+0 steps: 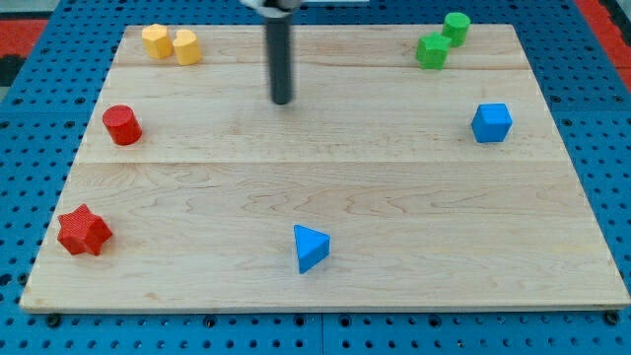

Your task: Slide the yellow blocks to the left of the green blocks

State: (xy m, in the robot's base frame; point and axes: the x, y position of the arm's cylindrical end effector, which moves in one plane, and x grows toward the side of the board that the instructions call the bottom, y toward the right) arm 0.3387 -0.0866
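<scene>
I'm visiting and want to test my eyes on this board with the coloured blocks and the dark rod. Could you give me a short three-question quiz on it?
1. True or false: my tip touches a yellow block.
2. Which pair sits at the view's top right? A) the two green blocks B) the two red blocks C) the two blue blocks
3. Fill in: the blue wedge-shaped block lies near the view's ______ edge.

Key:
1. False: it stands apart, to the view's right of both yellow blocks.
2. A: the green blocks.
3. Bottom.
</scene>
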